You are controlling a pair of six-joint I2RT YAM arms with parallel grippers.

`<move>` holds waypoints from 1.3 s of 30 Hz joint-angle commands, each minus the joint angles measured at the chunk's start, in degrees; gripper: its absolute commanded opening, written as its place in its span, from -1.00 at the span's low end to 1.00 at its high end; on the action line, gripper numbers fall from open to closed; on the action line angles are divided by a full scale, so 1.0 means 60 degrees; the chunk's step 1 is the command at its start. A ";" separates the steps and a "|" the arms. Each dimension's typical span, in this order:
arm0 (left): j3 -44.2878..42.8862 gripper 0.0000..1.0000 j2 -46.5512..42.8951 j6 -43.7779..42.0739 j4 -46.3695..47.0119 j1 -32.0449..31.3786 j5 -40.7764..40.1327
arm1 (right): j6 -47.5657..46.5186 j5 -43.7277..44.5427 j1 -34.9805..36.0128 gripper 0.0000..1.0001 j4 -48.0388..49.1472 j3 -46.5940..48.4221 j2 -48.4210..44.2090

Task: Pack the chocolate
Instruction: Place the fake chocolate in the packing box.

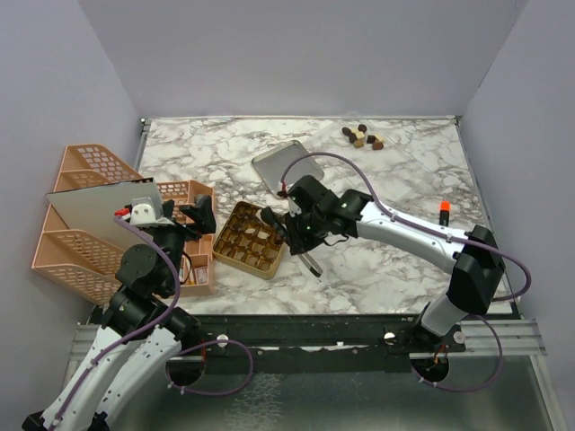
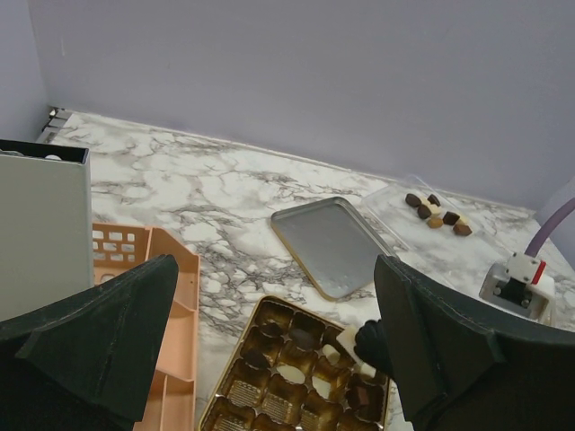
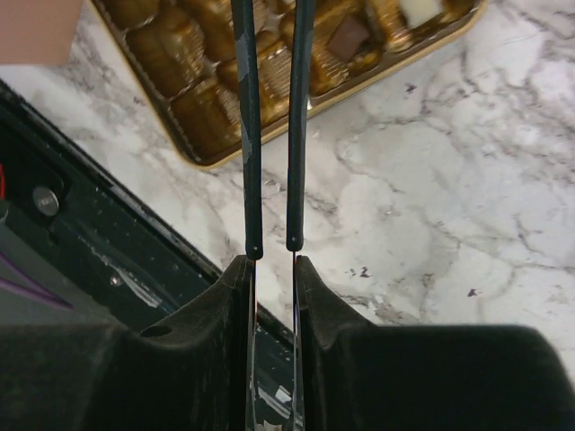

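Note:
The golden-brown compartment tray [image 1: 226, 254] lies at the centre-left and holds several chocolates [image 2: 304, 338] in dark brown, light brown and cream-white. It also shows in the left wrist view [image 2: 231, 366] and the right wrist view [image 3: 216, 160]. More loose chocolates [image 1: 363, 136] lie in a small pile at the far right, also seen in the left wrist view [image 2: 437, 212]. My right gripper [image 1: 298, 235] [image 3: 272, 265] is shut on black tongs [image 3: 247, 135]. The tong tips hold a cream-white chocolate [image 2: 347, 340] over the tray's right side. My left gripper [image 1: 193, 212] [image 2: 276, 266] is open and empty, left of the tray.
A grey flat square lid [image 1: 287, 166] [image 2: 332, 244] lies behind the tray. An orange slotted organizer [image 1: 90, 224] [image 2: 180, 350] with a grey panel [image 2: 45, 233] stands at the left. A small black object with an orange top [image 1: 444, 208] sits at the right.

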State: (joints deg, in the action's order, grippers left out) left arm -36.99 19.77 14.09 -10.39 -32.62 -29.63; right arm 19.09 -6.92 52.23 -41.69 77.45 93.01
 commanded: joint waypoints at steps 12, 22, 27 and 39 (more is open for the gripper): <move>0.0061 0.98 -0.0102 -0.0048 0.0018 0.0047 -0.0224 | 0.0876 0.0809 0.1434 -0.55 -0.0822 -0.0648 -0.0054; 0.0052 0.98 -0.0102 -0.0037 0.0022 0.0062 -0.0204 | 0.1022 0.0901 0.1502 -0.48 -0.0976 -0.1050 -0.0234; 0.0056 0.98 -0.0101 -0.0040 0.0022 0.0061 -0.0203 | 0.1011 0.0861 0.1545 -0.44 -0.0950 -0.0931 -0.0194; 0.0048 0.98 -0.0073 -0.0033 0.0018 0.0068 -0.0175 | 0.1043 0.0931 0.1557 -0.29 -0.1151 -0.0582 -0.0317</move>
State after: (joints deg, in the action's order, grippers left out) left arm -36.99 19.77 14.11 -10.39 -32.62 -29.80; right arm 24.62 -2.59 61.17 -46.70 71.70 93.19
